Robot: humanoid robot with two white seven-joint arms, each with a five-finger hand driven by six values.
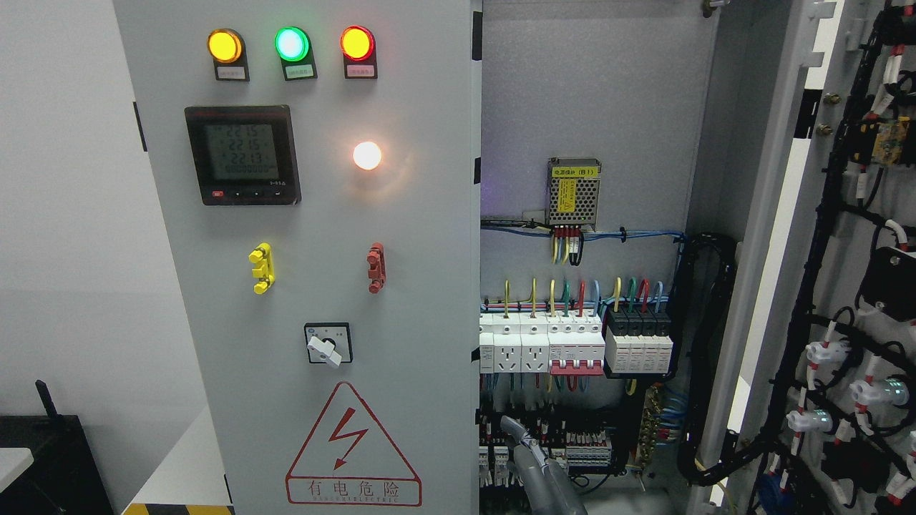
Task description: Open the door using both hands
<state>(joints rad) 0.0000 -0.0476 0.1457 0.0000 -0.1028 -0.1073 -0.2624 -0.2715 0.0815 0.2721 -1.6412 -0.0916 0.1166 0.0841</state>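
Meter point(242, 154), far up and left of the hand point(533, 458): three display rows, roughly 221.5, 221.5, 221.3; a bottom digit row too small to read.

Warning sign point(353, 449), just left of the hand: red triangle with lightning bolt, below it 有电危险.

Power supply point(573, 192), straight above the hand: label reads about 电源模块 (B1); yellow sticker unreadable.

Tags under the three lamps point(290, 45), upper left: print too small to read.

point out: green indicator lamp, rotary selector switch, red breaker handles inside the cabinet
green indicator lamp point(292, 43): head view, centre of lens.
rotary selector switch point(325, 350): head view, on the white knob.
red breaker handles point(576, 368): head view, middle of the red bar.
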